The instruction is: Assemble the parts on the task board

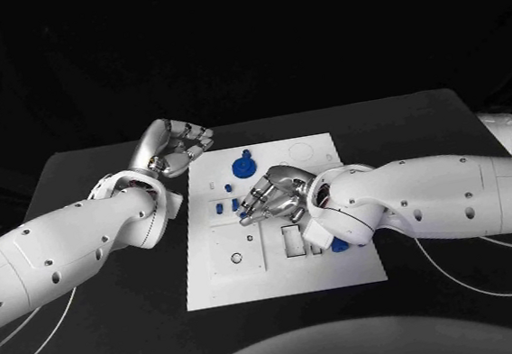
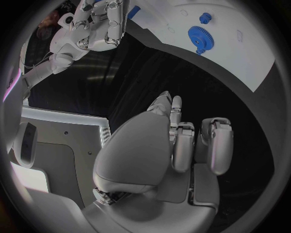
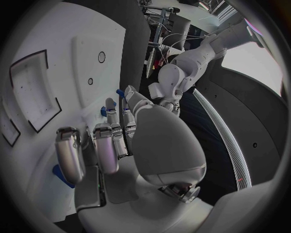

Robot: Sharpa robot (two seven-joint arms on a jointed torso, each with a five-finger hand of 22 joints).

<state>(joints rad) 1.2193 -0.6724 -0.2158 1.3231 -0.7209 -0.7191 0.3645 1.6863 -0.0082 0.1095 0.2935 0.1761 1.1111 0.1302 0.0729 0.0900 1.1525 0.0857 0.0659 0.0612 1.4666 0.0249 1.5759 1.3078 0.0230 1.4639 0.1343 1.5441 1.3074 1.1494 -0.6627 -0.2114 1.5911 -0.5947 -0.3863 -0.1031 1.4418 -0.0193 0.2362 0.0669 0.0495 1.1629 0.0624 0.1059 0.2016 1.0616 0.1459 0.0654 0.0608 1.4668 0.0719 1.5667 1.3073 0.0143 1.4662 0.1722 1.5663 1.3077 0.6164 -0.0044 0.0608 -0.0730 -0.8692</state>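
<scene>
White plastic, flat and rectangular, the task board (image 1: 282,255) lies at the centre of the matte black table (image 1: 125,344). Toward its twelve o'clock edge rests a blue toothed gear wheel (image 1: 242,166), with a smaller blue knob just beyond it at twelve. Seen from the left wrist, the same gear (image 2: 199,35) lies flat on the board's white surface. Small blue upright pieces (image 1: 225,206) stand near the board's nine o'clock side, about midway along it. Another blue piece (image 1: 340,244) shows at the board's four o'clock region, just beside the right arm's wrist.

The silver left hand (image 1: 173,148) hangs off the board's eleven o'clock corner, over the black table, its fingers curled into a fist with nothing in them. The silver right hand (image 1: 270,195) hovers over the board's middle, fingers bent downward near the small blue pieces; whether it pinches anything cannot be told from these views.
</scene>
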